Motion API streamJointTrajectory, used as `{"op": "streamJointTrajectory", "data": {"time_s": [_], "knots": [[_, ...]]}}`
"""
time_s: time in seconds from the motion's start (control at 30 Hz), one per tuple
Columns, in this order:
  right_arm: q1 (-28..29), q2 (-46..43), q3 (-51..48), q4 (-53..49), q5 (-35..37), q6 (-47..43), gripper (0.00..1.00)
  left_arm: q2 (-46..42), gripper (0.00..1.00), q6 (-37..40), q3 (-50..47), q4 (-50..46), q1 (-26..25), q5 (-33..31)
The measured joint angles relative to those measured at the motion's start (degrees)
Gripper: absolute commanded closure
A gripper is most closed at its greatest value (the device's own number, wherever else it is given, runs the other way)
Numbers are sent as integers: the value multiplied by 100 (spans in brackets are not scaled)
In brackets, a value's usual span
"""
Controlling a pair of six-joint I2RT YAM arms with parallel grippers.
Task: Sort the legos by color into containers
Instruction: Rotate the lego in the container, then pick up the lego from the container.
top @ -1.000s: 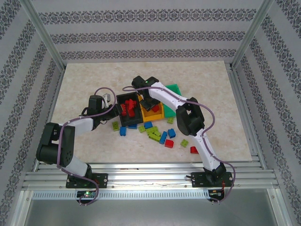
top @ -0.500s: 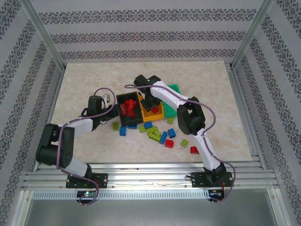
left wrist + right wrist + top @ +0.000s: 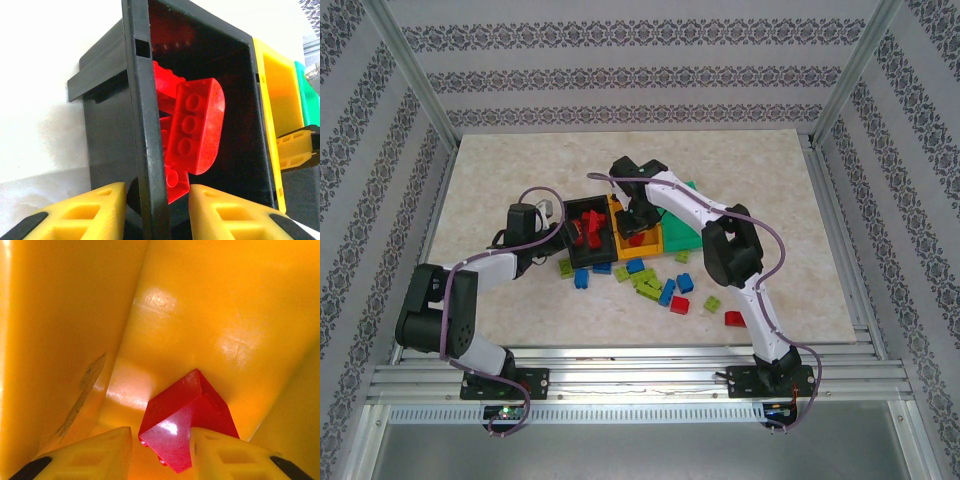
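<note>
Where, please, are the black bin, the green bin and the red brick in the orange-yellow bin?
black bin [image 3: 145, 125], left wrist view, on its near wall's top edge.
green bin [image 3: 300, 95], left wrist view, on its rim.
red brick [image 3: 187, 427], right wrist view, on its glossy face.

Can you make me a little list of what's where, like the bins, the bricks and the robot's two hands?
black bin: red bricks piled inside
orange-yellow bin: one red brick at the bottom
green bin: partly behind the right arm; contents unclear
left gripper: fingers on either side of the black bin's wall; grip unclear
right gripper: down in the orange-yellow bin, fingers on either side of the red brick; grip unclear
table: loose bricks in blue, lime and red, in front of the bins
</note>
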Motion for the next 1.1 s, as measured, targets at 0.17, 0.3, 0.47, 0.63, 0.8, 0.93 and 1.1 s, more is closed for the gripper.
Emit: {"op": "streamJointTrajectory", "data": {"time_s": [0.17,0.3,0.47,0.63,0.8,0.93,1.1], "knots": [[66,-105,0,0,219,-55,62,0,63,-17,-2,2,-4,20],[107,-238,2,-2,361,-66,60,0,63,-20,-2,2,-4,42],[203,-249,125,-177,831,33,58,0,63,-20,-2,2,-4,42],[313,-249,101,-323,1235,413,54,0,63,-24,-4,4,-4,59],[350,-247,-146,-299,1285,815,50,0,63,-26,-4,4,-4,79],[350,-227,-170,-223,1263,1174,47,0,63,-26,-9,9,-4,79],[348,-160,-201,-105,1246,1593,46,0,63,-24,-46,74,-4,79]]}}
